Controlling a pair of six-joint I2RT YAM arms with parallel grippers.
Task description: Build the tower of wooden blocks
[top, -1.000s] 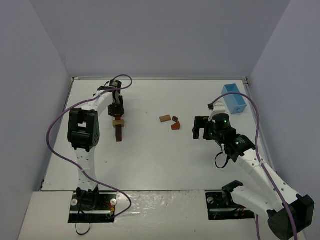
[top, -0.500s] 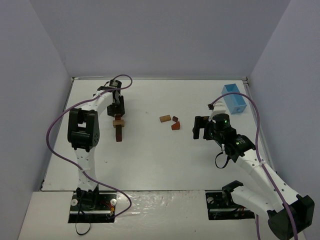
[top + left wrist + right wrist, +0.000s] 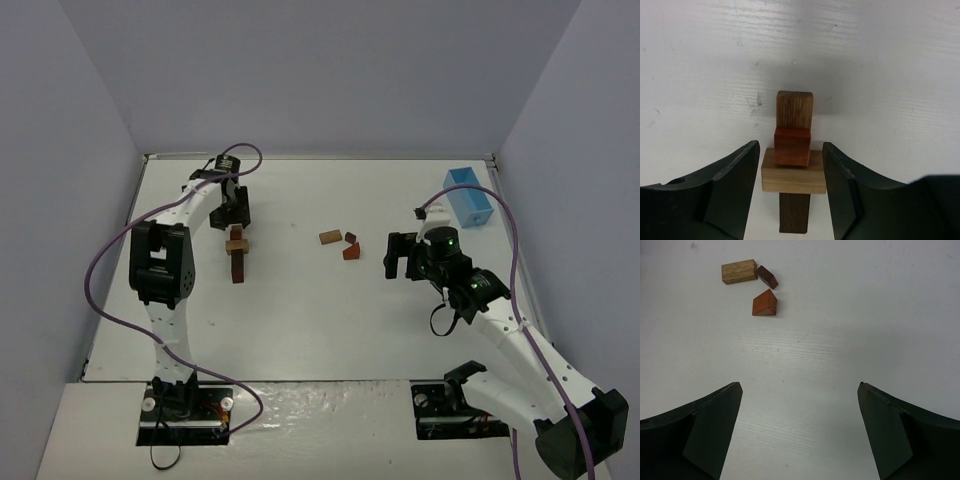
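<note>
Left wrist view: my left gripper [image 3: 790, 144] hangs over the wood block tower [image 3: 793, 178], jaws partly parted on either side of the stack and gripping nothing. The tower stands on the left of the table [image 3: 300, 330], a tan block set crosswise in it. I judge one placement finished and the next pick due. My right gripper [image 3: 798, 386], wide open and empty, faces three loose wood blocks [image 3: 765, 304] mid-table. It must close in and square up on one.
</note>
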